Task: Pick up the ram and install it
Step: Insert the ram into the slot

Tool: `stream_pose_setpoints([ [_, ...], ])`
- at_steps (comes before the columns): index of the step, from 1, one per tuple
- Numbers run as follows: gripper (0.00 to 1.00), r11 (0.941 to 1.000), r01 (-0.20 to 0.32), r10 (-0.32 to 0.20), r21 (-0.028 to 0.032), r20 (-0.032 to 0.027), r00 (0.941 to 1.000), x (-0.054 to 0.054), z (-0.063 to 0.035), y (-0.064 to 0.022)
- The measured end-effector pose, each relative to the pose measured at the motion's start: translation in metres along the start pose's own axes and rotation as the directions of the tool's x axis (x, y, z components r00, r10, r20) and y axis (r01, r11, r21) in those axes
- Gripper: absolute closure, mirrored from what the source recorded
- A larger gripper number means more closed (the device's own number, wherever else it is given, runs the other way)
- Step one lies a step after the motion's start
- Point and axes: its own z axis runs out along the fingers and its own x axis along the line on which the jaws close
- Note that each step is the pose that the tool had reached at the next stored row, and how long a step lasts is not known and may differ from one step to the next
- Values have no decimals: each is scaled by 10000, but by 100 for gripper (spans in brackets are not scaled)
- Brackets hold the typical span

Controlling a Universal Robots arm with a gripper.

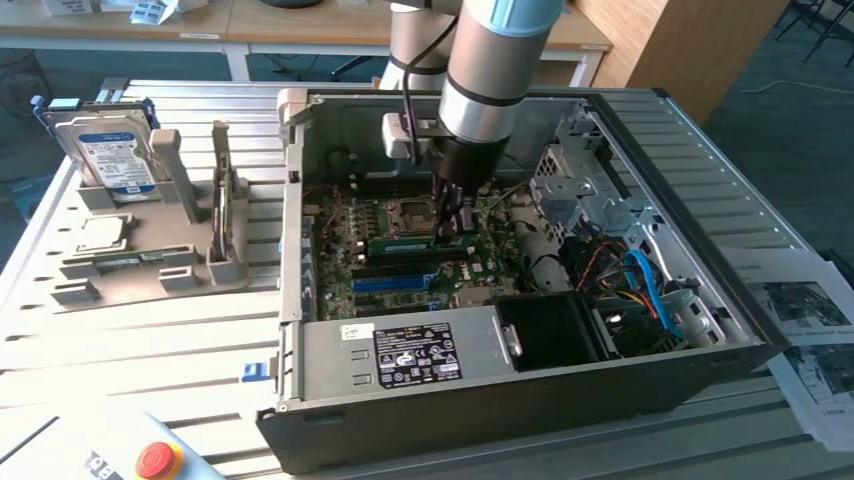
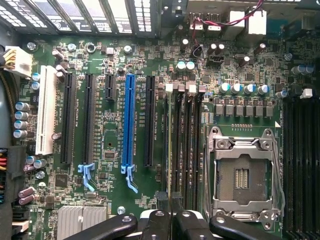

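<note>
The ram (image 1: 416, 243), a thin green stick, stands on its long edge just above the motherboard (image 1: 387, 275) inside the open computer case (image 1: 534, 400). My gripper (image 1: 451, 232) reaches straight down into the case and is shut on the ram's top edge. In the wrist view the ram (image 2: 169, 145) appears edge-on as a thin line between the black fingertips (image 2: 159, 200), lined up beside the dark memory slots (image 2: 187, 145). My gripper (image 2: 170, 202) sits over the slots' near end, with the empty processor socket (image 2: 242, 175) next to them.
A grey holder (image 1: 174, 270) at the exterior view's left carries a hard drive (image 1: 114, 150) and a square silver chip (image 1: 100, 232). Blue cables (image 1: 651, 290) and drive cages (image 1: 587, 190) crowd the case's right side. The power supply (image 1: 414, 355) is in front; a red stop button (image 1: 158, 460) is nearby.
</note>
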Motion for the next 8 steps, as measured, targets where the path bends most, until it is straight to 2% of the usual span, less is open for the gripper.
stream_pose_setpoints([
  [8,88,10000,3,-3,2,1,10000,0,3,10],
])
